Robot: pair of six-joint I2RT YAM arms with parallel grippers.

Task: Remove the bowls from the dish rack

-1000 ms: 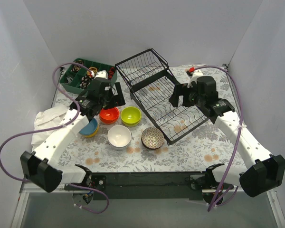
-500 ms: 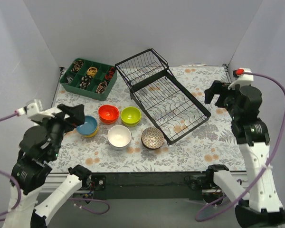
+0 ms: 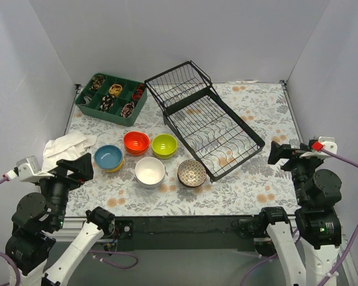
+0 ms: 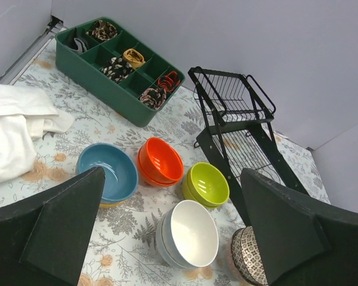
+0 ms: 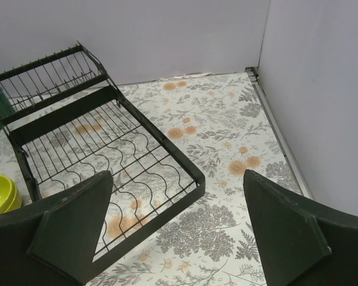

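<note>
- Top: the rack (image 3: 206,128) lies on the far middle of the table. Five stacks of bowls (image 3: 150,171) stand on the table just left of it. My left gripper (image 3: 76,168) and right gripper (image 3: 283,152) hang over the near corners, well apart from it.
- Left wrist: my left fingers (image 4: 65,229) are spread wide, with the bowls and rack beyond them.
- Right wrist: my right fingers (image 5: 71,229) are spread wide, with the rack's near end beyond the left one.

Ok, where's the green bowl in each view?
Top external: green bowl mid-table, just left of the rack.
Left wrist: lower centre, right of the orange bowl.
Right wrist: cut off at the left edge.
Shared landmark: the rack, beside the bowl in all three.
</note>
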